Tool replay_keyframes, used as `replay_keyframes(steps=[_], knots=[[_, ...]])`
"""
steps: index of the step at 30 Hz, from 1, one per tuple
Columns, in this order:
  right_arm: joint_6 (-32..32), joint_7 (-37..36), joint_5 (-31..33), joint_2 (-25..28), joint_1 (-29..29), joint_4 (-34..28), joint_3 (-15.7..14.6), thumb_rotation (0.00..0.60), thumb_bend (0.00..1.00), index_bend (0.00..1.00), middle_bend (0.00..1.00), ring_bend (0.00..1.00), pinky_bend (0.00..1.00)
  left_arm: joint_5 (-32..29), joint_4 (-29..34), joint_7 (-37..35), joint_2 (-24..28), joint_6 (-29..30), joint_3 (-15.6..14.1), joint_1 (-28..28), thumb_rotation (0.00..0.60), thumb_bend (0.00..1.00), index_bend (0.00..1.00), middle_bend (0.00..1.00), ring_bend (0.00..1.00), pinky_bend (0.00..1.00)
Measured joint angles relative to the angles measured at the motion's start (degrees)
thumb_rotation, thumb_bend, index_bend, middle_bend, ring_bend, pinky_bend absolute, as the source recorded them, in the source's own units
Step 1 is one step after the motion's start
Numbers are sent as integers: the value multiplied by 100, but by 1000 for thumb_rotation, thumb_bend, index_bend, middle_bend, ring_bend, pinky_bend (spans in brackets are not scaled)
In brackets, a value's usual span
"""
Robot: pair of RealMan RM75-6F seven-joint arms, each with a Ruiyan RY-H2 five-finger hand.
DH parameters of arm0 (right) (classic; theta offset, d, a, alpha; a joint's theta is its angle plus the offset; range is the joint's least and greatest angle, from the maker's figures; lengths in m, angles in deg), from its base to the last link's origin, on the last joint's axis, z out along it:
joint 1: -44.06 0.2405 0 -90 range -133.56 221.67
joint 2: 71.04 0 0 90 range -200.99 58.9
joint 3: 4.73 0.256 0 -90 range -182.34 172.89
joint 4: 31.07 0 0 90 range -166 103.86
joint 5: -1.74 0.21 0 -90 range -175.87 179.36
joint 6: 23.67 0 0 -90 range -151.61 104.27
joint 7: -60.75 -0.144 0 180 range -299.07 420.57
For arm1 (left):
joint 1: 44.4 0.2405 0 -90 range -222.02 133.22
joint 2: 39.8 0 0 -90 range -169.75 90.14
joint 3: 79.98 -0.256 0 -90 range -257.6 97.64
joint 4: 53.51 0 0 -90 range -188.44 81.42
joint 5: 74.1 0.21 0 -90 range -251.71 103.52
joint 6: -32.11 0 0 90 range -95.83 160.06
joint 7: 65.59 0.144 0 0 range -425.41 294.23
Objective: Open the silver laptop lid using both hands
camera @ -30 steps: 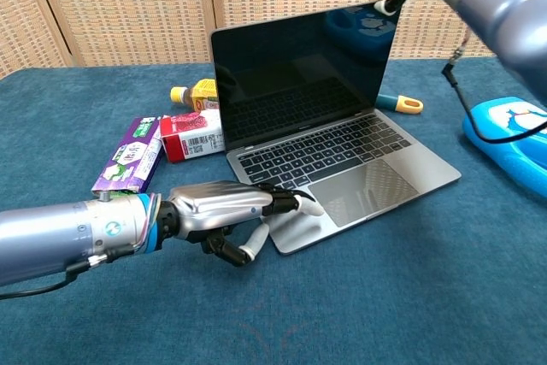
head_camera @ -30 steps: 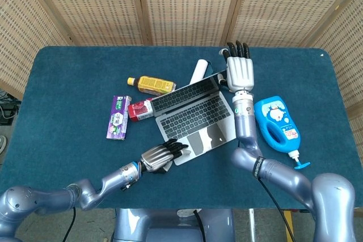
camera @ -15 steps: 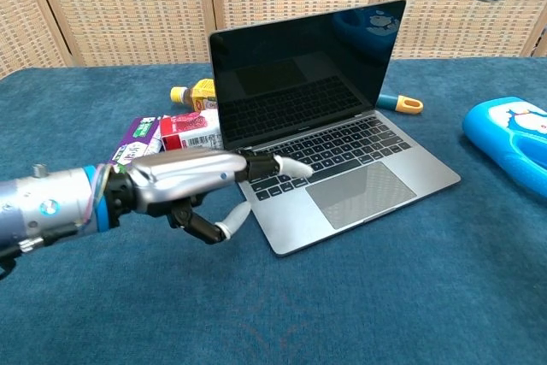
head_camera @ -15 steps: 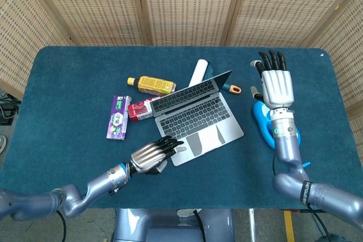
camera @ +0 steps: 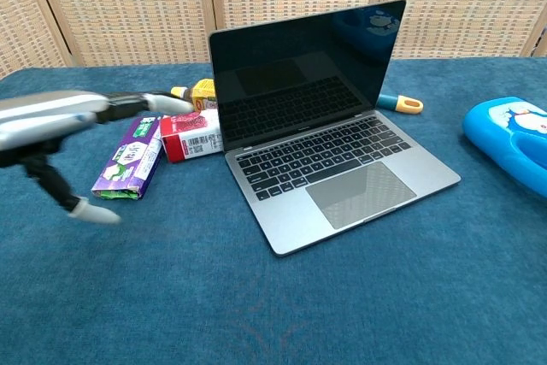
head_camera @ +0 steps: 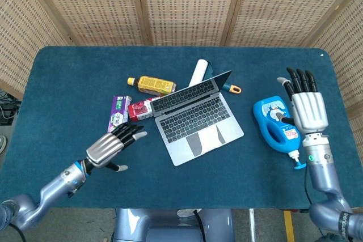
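Observation:
The silver laptop (head_camera: 195,117) (camera: 338,181) stands in the middle of the blue table with its lid upright and its dark screen (camera: 299,66) showing. My left hand (head_camera: 110,145) (camera: 68,121) hovers left of the laptop, over the table near the purple box, fingers spread and holding nothing. My right hand (head_camera: 307,109) is raised at the far right beside the blue bottle, flat and open, well clear of the laptop. The chest view does not show the right hand.
A purple box (head_camera: 117,117) and a red carton (head_camera: 140,107) lie left of the laptop. A yellow bottle (head_camera: 152,85), a white tube (head_camera: 198,72) and an orange-tipped tool (head_camera: 231,88) lie behind it. The blue bottle (head_camera: 275,122) lies at the right.
My left hand has lifted off the laptop's front corner and drawn back to the left. My right hand has left the lid's top edge and swung out to the far right.

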Motion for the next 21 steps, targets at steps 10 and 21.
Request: replay_keyframes(steps=[10,21], knots=[[521,-457,-790,125,-814,50,-685,600,0,161,51,0,0,-419,-195,-373,650,1257,-72,1214,600,0,0,0,0,0],[1235,-952,-1467,3,-1574,457,-1134,600,0,126,19,0,0,-1217,-28,-565,1160,1976,-5,2530,600,0,0,0,0,0]])
